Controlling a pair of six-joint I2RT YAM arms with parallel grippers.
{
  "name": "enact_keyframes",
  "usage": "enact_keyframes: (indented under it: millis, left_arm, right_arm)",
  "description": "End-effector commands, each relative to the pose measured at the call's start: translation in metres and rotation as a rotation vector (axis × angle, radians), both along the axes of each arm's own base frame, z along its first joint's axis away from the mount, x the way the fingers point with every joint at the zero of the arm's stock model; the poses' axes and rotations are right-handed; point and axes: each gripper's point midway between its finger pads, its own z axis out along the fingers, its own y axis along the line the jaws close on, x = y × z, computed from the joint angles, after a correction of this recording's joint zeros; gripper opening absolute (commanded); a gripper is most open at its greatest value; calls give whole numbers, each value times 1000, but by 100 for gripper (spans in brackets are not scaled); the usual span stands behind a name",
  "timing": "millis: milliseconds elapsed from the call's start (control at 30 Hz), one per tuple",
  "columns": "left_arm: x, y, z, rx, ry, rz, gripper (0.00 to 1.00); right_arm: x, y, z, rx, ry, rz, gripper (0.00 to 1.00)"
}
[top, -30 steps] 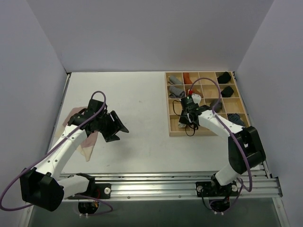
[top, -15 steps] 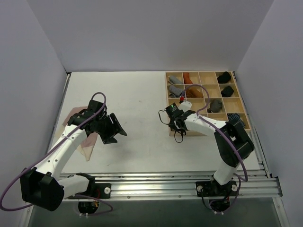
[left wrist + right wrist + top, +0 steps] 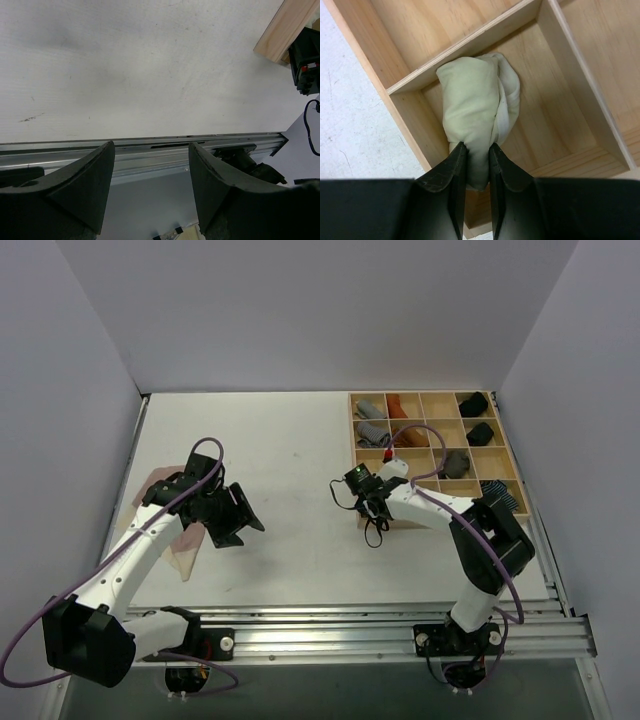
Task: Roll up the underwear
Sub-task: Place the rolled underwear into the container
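My right gripper point(image 3: 476, 150) pinches the rolled yellow-green underwear point(image 3: 475, 107) in the tray's point(image 3: 470, 41) near-left compartment (one nearly done). My left gripper point(image 3: 150, 147) gapes empty; the pink underwear point(image 3: 186, 542) lies unrolled, far left.

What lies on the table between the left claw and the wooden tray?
Nothing. The top view shows only bare white table between the left claw and the wooden tray. The left wrist view agrees.
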Motion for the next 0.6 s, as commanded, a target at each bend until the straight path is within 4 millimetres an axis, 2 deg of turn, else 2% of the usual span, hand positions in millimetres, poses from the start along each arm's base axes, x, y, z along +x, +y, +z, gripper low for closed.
enact_keyframes:
  millis: [0,233,300,567]
  left_arm:
    - [4,4,14,5,-41,28,68]
    - [3,10,19,33,-44,48,68]
    - [2,10,18,35,-37,56,68]
    - [2,9,18,27,-34,74,68]
  right_arm:
    - [-4,-22,-15,-77,15,-108,0]
    - [-10,-43,-19,-105,22,-162,2]
    - [-9,-44,-19,-102,24,-156,4]
    - [-1,-56,-3,-115,-20,-164,9]
